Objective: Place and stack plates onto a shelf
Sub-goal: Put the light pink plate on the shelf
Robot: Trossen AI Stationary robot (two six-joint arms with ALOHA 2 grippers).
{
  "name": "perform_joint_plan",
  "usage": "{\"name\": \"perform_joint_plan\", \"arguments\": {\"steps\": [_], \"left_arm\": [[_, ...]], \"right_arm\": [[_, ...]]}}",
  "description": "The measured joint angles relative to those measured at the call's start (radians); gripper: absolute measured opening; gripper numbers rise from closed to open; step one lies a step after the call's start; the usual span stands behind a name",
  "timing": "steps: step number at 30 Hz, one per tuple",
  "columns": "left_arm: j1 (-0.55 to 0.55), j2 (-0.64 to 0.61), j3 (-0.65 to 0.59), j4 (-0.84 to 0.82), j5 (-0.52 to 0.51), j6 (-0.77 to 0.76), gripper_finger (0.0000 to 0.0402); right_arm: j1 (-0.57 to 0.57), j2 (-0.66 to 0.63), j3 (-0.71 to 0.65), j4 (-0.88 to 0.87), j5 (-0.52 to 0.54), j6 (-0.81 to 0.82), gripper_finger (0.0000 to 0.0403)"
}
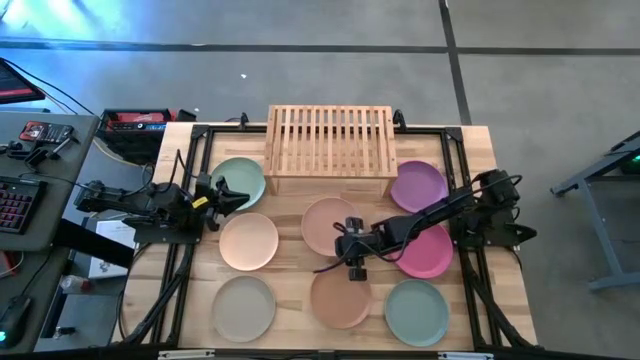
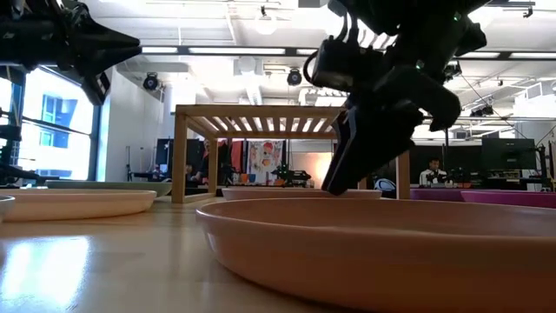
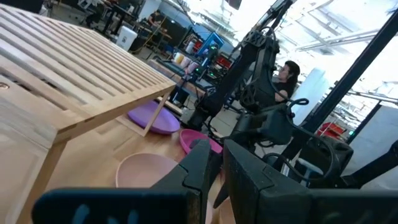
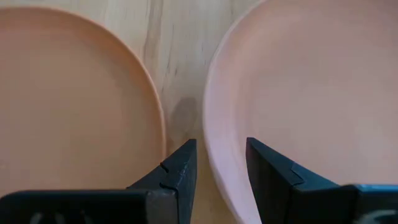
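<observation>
Picking-up step, no plate yet on the shelf (image 1: 329, 141). Right claw (image 1: 352, 248) released, fingers parted and lowered over the rim of the pale pink plate (image 1: 329, 225), beside the terracotta plate (image 1: 340, 297); nothing grasped. Left claw (image 1: 225, 193) waiting near the green plate (image 1: 238, 182), fingers close together, holding nothing. Next, by judgement: straddle the pink rim, clench, lift level, carry onto the slatted top. All eight plates lying on the surface (image 1: 290, 300).
</observation>
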Motion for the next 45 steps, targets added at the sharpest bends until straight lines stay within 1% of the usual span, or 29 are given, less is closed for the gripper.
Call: {"name": "perform_joint_plan", "arguments": {"steps": [11, 16, 24, 30, 37, 42, 45], "left_arm": [[0.000, 0.000, 0.000, -0.029, 0.000, 0.000, 0.0035], [0.000, 0.000, 0.000, -0.030, 0.000, -0.001, 0.0035], [0.000, 0.000, 0.000, -0.030, -0.001, -0.001, 0.0035], [0.000, 0.000, 0.000, -0.030, -0.001, 0.000, 0.0035], [0.000, 0.000, 0.000, -0.032, -0.001, 0.000, 0.0035], [0.000, 0.000, 0.000, -0.033, -0.001, -0.001, 0.0035], [0.000, 0.000, 0.000, -0.033, -0.002, -0.001, 0.0035]], "right_arm": [[-0.003, 0.001, -0.003, -0.016, 0.000, -0.018, 0.0119], [-0.003, 0.025, -0.004, -0.016, -0.004, -0.014, 0.0119], [-0.005, 0.031, -0.005, -0.016, 0.021, -0.017, 0.0116], [-0.010, 0.031, -0.005, -0.016, 0.022, -0.019, 0.0084], [-0.011, 0.031, -0.005, -0.030, -0.013, -0.019, 0.0055], [-0.011, 0.031, -0.004, -0.026, -0.031, -0.018, 0.0011], [-0.011, 0.031, 0.003, -0.031, -0.038, -0.014, 0.0009]]}}
